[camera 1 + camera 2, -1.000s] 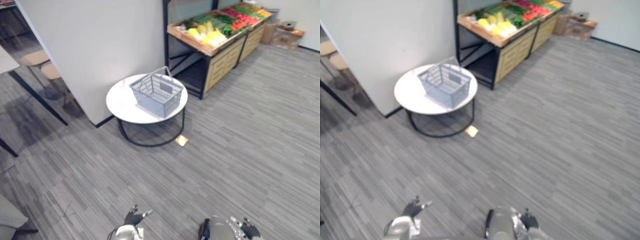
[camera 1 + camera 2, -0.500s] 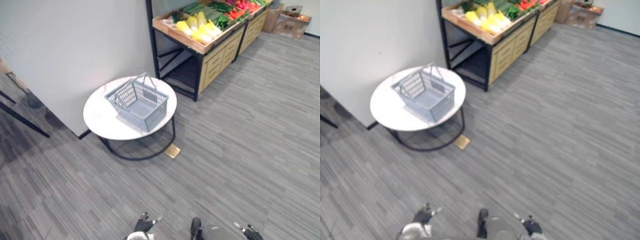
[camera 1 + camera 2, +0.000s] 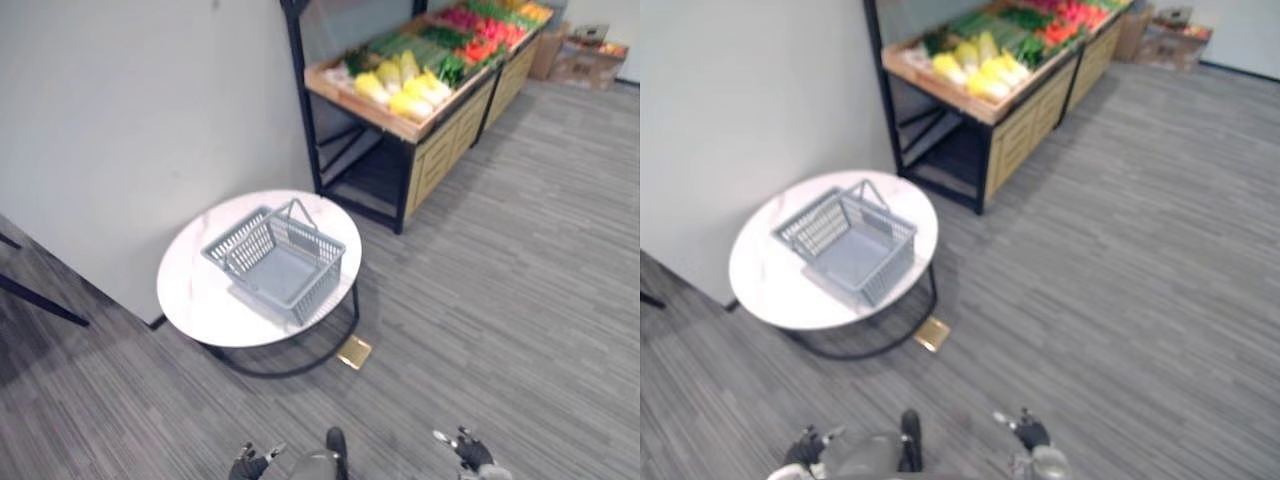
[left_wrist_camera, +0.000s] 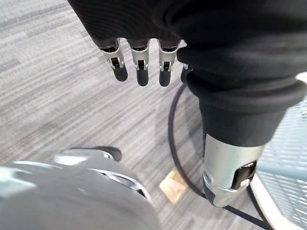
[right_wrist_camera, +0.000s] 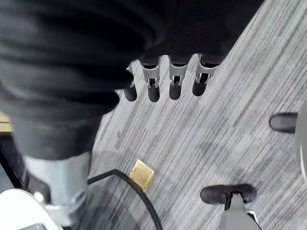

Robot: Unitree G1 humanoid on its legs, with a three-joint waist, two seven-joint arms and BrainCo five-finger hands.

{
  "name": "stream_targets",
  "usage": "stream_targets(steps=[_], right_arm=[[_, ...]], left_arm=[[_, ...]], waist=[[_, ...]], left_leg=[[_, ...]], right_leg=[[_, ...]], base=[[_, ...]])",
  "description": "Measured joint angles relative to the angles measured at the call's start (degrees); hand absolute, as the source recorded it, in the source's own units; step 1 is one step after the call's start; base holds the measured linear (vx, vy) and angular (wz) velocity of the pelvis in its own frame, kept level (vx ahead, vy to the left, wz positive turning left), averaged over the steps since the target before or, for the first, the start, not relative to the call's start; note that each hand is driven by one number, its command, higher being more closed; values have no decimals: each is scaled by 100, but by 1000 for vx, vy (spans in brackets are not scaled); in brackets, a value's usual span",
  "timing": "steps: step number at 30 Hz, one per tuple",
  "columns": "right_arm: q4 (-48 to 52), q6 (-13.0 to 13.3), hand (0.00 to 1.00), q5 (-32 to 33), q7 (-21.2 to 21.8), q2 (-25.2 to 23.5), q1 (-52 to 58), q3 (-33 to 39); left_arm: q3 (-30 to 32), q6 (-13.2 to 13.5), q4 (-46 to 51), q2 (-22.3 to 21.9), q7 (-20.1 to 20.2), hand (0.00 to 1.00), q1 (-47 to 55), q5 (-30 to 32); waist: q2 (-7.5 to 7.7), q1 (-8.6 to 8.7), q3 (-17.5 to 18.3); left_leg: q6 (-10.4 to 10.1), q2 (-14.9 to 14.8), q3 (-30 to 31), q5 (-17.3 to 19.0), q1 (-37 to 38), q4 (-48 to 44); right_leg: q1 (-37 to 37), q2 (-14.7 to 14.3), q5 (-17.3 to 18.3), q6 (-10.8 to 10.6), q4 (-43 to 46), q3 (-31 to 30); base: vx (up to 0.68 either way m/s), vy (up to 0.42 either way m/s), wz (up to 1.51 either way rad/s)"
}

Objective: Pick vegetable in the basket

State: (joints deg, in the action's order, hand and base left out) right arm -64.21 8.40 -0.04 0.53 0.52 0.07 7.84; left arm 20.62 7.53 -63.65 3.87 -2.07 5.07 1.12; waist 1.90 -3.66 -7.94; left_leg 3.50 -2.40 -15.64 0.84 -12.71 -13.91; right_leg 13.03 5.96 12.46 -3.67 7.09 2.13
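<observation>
Left eye view, basket: grey wire basket (image 3: 282, 262) stands on a round white table (image 3: 196, 300) at centre left, its handle raised.
Left eye view, vegetables: yellow, green and red vegetables (image 3: 410, 78) lie on a wooden stand (image 3: 443, 152) at the far right, well apart from the basket.
Left eye view, surroundings: white wall (image 3: 130, 120) behind the table; a gold floor plate (image 3: 354, 351) just near of the table; cardboard boxes (image 3: 587, 62) at the far right.
Left eye view, hands: left hand (image 3: 250, 465) and right hand (image 3: 470, 452) hang low at the near edge, over grey floor (image 3: 520, 300).
Right eye view: the same layout, both hands near and well apart from the basket.
Left wrist view, left hand: fingers (image 4: 139, 62) hang straight and relaxed, thumb apart, holding nothing; the basket's corner, the table's rim and the floor plate show past them.
Right wrist view, right hand: fingers (image 5: 175, 79) straight and loose, nothing in them; the floor plate lies below, beside the table's black frame.
</observation>
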Motion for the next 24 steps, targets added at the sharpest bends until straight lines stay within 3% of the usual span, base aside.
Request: stream_targets(steps=[2, 3, 4, 5, 6, 7, 9, 11, 13, 15, 16, 18, 19, 20, 23, 24], right_arm=[[-59, 22, 0, -5, 6, -15, 57, 9], [-124, 47, 0, -13, 7, 35, 34, 17], [-154, 50, 0, -13, 5, 52, 6, 19], [-196, 47, 0, -13, -2, 116, 14, 21], [-192, 49, 0, -10, -9, 172, 64, 24], [-145, 76, 0, 12, -10, 207, 103, 93], [-119, 99, 0, 3, -17, 251, 106, 113], [-87, 99, 0, 2, -14, 269, 93, 262], [-75, 98, 0, 4, -22, 261, 80, 358], [-69, 94, 0, 2, -28, 234, 71, 458], [-70, 79, 0, 2, -38, 174, 71, 534], [-71, 53, 0, -2, -51, 137, 106, 519], [-72, 46, 0, -9, -53, 105, 143, 509], [-69, 38, 0, -19, -55, 130, 140, 512], [-66, 28, 0, -129, -61, 301, 128, 516], [-75, 31, 0, -234, -51, 291, 118, 512]], left_arm=[[-201, -56, -71, 89, -1, 0, 28, 6], [-343, -54, -128, 125, -3, 0, 54, 15], [-431, -64, -174, 180, -5, 0, 53, 15], [-725, -71, -204, 292, -11, 0, 88, 15], [-1004, -76, -205, 376, -22, 0, 90, 12], [-1240, -77, -212, 450, -39, 0, 99, 12], [-1399, -73, -216, 481, -48, 0, 42, 5], [-1471, -55, -128, 429, -74, 0, -166, -15], [-1470, -38, -33, 271, -145, 0, -244, -42], [-1460, -17, 24, 102, -161, 0, -263, -43], [-1441, 19, 39, 36, -160, 0, -262, -39], [-1313, 71, 46, -31, -161, 0, -259, -35], [-1278, 87, 53, -13, -151, 0, -251, -24], [-1136, 100, -3, -72, -157, 0, -245, -9], [-916, 107, -48, -329, -139, 0, -223, 4], [-678, 112, -51, -403, -140, 0, -192, -8]], waist=[[72, 6, 132], [62, 4, 121], [101, 29, 108], [106, 56, 102], [89, 150, 85], [101, 209, 63], [92, 246, 59], [68, 286, 57], [13, 315, 40], [-45, 320, 20], [-32, 294, 19], [47, 252, 37], [109, 216, 64], [59, 198, 69], [-279, 195, 125], [-306, 190, 132]], left_leg=[[77, 151, 14, 192, 170, 46], [37, 190, 33, 439, 492, 292], [39, 236, 35, 484, 646, 363], [37, 298, 78, 614, 979, 493], [57, 337, 191, 736, 1277, 495], [75, 404, 308, 785, 1659, 600], [72, 436, 438, 785, 1936, 727], [71, 440, 827, 785, 2271, 902], [-7, 395, 1151, 832, 2351, 948], [-134, 296, 1457, 911, 2372, 958], [-275, 231, 1665, 1011, 2321, 915], [-493, 158, 1824, 1259, 2251, 675], [-571, 153, 1910, 1368, 2238, 595], [-766, -75, 2053, 1529, 2228, 462], [-1046, -563, 2089, 1292, 2183, 611], [-1133, -684, 2122, 1083, 2166, 741]], right_leg=[[-251, 72, -119, -18, 712, -155], [-624, 52, -172, -120, 1797, -245], [-860, 98, -306, -347, 2438, -263], [-1329, 206, -877, -1032, 3662, -268], [-1699, 292, -940, -1058, 4687, -186], [-1972, 432, -825, -881, 5339, 69], [-2153, 554, -691, -659, 5512, 348], [-2407, 680, -280, -302, 4816, 788], [-2490, 722, -172, -190, 3716, 838], [-2446, 680, -231, -221, 2273, 590], [-2388, 651, -384, -238, 1283, 181], [-2289, 649, -742, -265, 641, -141], [-2224, 679, -823, -304, 551, -209], [-2149, 560, -1056, -487, 714, 95], [-1974, 292, -788, -265, 735, 748], [-1891, 226, -722, -183, 722, 969]], base=[[435, 226, 6], [396, 212, 3], [432, 220, 0], [412, 184, 18], [423, 163, 39], [375, 96, 47], [311, 43, 55], [279, -26, 93], [278, -101, 99], [302, -196, 91], [251, -256, 67], [252, -352, 60], [285, -538, 65], [223, -444, 64], [228, -363, 90], [196, -327, 92]])
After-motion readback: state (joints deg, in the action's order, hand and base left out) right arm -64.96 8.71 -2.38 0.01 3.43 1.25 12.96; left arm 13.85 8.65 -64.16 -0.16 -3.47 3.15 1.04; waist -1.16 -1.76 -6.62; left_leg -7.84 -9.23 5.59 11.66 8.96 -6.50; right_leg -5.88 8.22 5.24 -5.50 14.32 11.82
